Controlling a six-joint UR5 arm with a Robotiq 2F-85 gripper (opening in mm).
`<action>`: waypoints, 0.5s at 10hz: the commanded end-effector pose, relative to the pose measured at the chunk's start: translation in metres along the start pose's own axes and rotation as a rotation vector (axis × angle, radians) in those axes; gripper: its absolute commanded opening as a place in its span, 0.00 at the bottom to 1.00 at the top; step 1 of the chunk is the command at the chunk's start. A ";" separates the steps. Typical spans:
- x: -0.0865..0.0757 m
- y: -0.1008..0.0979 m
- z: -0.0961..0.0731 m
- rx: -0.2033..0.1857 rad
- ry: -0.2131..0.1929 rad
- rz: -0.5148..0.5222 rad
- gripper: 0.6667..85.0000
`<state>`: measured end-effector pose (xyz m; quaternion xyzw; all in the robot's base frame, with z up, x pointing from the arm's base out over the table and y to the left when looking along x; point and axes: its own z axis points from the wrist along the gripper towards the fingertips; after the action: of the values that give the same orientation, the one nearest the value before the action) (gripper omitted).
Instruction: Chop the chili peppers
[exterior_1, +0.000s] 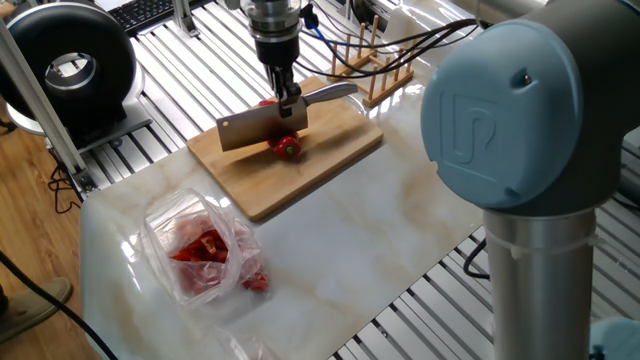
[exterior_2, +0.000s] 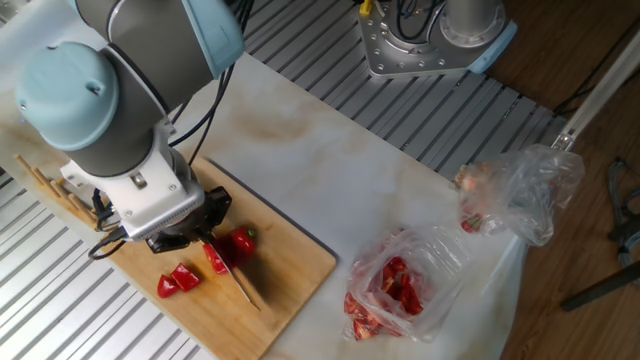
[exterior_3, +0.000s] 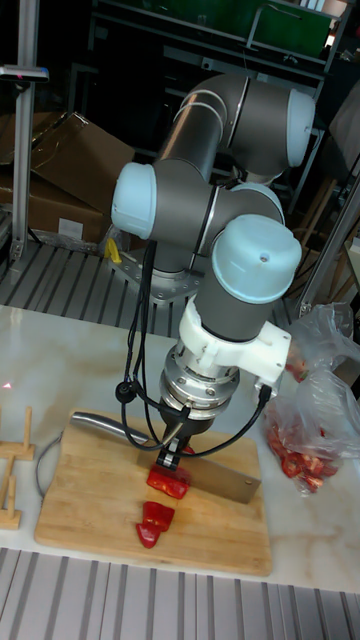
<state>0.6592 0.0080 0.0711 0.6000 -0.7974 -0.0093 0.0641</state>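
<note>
Your chili (exterior_2: 237, 243) lies on the board (exterior_2: 290, 270), near its middle, with the knife (exterior_1: 262, 124) blade resting across it. Cut red pieces (exterior_2: 178, 280) sit just beside it, toward the board's long edge away from the bag (exterior_2: 405, 285). The fingers (exterior_3: 174, 437) are pinched on the knife where blade meets handle, the blade hanging below them.

Judge the chili as light, glossy and rounded: it will likely roll or skid under a slanted blade, and its skin resists before the soft flesh gives. Nothing pins it down, so press straight down through the plump part, keeping away from the green stem end.

You cannot see the cutting edge against the chili: the wrist covers it from above, and the blade face hides it from the side. Whether the blade is through is unclear.
</note>
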 end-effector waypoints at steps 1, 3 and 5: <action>-0.004 -0.001 -0.003 0.010 0.014 0.010 0.01; -0.008 0.000 -0.003 0.013 0.020 0.015 0.01; -0.009 0.001 -0.002 0.015 0.022 0.017 0.01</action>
<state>0.6607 0.0120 0.0719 0.5970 -0.7992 0.0035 0.0703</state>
